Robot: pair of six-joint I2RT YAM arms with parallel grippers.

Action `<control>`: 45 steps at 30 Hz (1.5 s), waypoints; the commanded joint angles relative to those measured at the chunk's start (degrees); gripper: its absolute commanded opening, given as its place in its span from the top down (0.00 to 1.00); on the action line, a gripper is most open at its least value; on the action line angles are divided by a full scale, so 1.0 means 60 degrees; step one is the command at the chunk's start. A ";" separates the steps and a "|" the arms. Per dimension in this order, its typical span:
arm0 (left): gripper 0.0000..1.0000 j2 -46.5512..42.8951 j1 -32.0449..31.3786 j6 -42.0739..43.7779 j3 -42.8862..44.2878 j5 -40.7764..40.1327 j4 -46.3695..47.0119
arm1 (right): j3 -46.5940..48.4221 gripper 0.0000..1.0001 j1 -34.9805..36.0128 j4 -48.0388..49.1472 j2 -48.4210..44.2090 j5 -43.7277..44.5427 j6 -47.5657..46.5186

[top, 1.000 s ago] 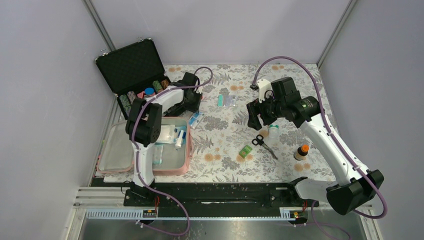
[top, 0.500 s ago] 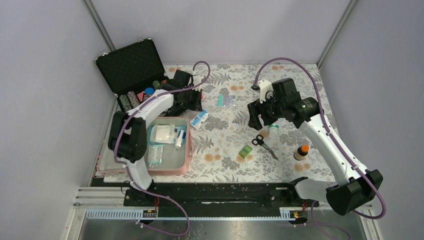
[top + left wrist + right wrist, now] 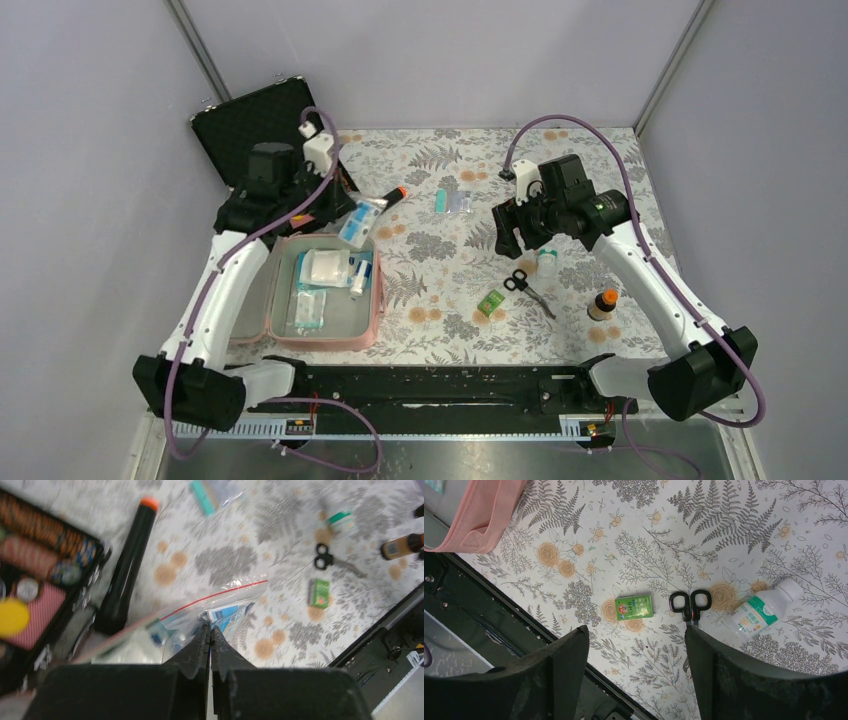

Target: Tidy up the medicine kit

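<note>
Medicine kit, pink soft zip pouch (image 3: 376, 296): open, near-left on table, few white packets inside. Left gripper (image 3: 210, 628) clamped on clear plastic zip bag (image 3: 227, 602) at pouch's far corner. Right gripper (image 3: 635, 630) fingers apart, empty. Black scissors (image 3: 689, 615), small green box (image 3: 634, 607), white bottle (image 3: 764, 611), brown bottle (image 3: 602, 303) loose on table. Judged about half done.

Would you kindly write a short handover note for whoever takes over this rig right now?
Left gripper: shut on a clear zip bag of packets, by the far right corner of the medicine kit.
Right gripper: open, empty, above the scissors, green packet and white bottle.
Done: kit lies open with several white packets inside.
To do: put in the held bag, then the scissors, green packet, white bottle, brown bottle and teal strip; the black orange-tipped tube may belong too. Kit not yet zipped.
</note>
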 commanded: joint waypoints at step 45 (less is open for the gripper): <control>0.96 0.2312 0.5078 0.0160 -0.2594 -0.1212 -0.2222 | -0.0481 0.23 -0.0203 0.0496 -0.0130 -0.0312 -0.0159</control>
